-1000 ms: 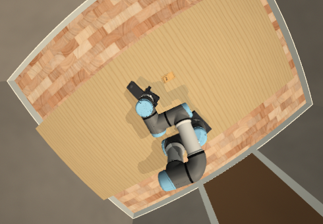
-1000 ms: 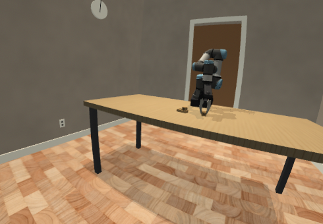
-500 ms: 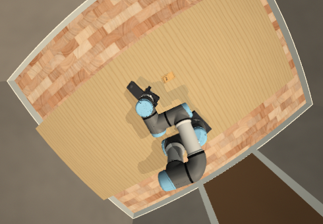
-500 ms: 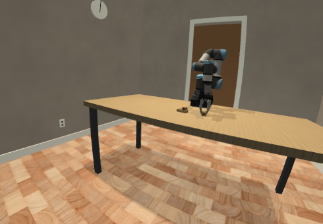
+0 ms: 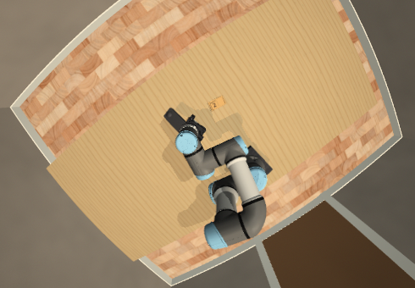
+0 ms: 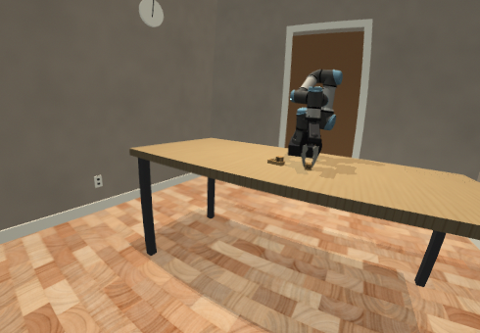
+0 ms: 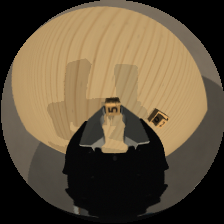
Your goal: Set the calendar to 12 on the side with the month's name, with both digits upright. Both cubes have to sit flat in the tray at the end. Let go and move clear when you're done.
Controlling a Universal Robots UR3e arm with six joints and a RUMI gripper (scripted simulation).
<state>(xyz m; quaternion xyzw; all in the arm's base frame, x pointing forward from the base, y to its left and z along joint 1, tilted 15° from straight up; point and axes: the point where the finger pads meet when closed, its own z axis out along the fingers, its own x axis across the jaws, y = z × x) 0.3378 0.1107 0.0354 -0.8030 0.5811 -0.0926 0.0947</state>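
Clamped on a cube [image 6: 308, 166] [image 7: 112, 107] just beside the tray [image 5: 221, 102] [image 6: 275, 162], the other cube [image 5: 214, 104] [image 6: 279, 159] [image 7: 158, 118] in it. Possible wrong digit or tilted seating from releasing without turning the 5 away.
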